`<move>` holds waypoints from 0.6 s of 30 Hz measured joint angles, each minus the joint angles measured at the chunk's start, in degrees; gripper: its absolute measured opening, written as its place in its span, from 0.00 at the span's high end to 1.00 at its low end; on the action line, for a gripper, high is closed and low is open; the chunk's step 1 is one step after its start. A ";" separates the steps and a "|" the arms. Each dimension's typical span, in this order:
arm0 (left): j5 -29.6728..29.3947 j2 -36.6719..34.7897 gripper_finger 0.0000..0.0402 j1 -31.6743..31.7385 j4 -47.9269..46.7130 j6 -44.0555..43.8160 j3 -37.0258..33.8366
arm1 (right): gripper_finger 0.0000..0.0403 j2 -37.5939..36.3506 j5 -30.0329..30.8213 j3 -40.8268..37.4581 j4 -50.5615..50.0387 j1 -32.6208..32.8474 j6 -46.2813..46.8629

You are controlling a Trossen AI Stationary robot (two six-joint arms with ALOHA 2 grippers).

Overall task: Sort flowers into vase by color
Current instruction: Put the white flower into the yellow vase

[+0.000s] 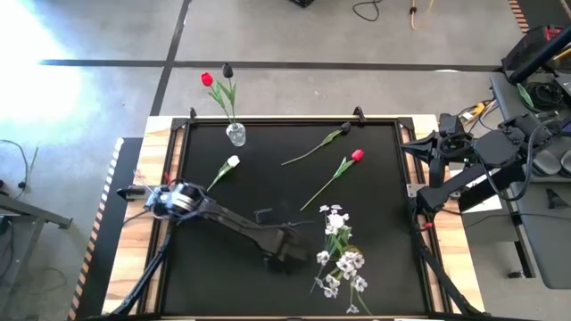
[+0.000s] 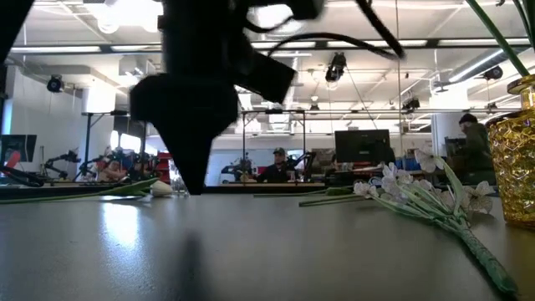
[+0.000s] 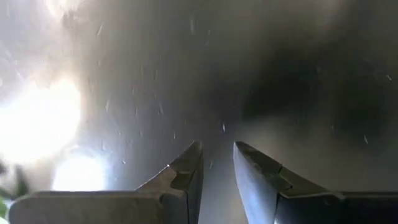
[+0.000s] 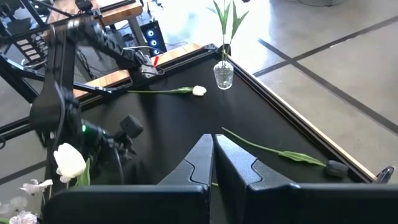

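- Left tool (image 1: 287,252): mine, lowered over the near middle of the black worktop (image 1: 384,160), pointing almost straight down. Its fingers (image 3: 186,168) stand a little apart with only bare mat between them; nothing is held. I judge it is placed for a pick just beside the white sprays.
- Right tool (image 4: 213,144): mine, parked off the worktop's right edge, fingers pressed together and empty, waiting.
- Glass vase (image 1: 235,135): upright at the far edge, left of centre. It holds a red tulip (image 1: 207,78) and a dark tulip (image 1: 227,69) together, so the colours look mixed there as things stand.
- Yellow vase (image 2: 514,159): seen best in the low view, at the right edge near the sprays, green stems rising from it.
- White tulip (image 1: 232,162): lying flat, left of centre, near the arm's base.
- Second dark tulip (image 1: 344,128): lying flat, far right of centre.
- Second red tulip (image 1: 357,156): lying flat, just nearer than the dark one, apart from it.
- White blossom sprays (image 1: 339,259): piled at the near right, just beside the left tool; stems overlap, so lifting one alone may drag its neighbours.
- Beyond the worktop: people and monitors in the room, well clear.
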 joint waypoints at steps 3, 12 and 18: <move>2.55 -6.96 0.81 0.49 7.76 -1.48 -9.53 | 0.98 0.00 0.02 0.00 0.00 0.00 -0.04; 9.12 -17.41 0.81 1.06 31.95 -21.18 -21.67 | 0.98 0.04 0.08 -0.01 0.21 0.00 -0.04; 5.92 -16.63 0.81 1.06 53.45 -31.86 -23.06 | 0.98 0.23 0.48 -0.01 0.24 0.00 0.13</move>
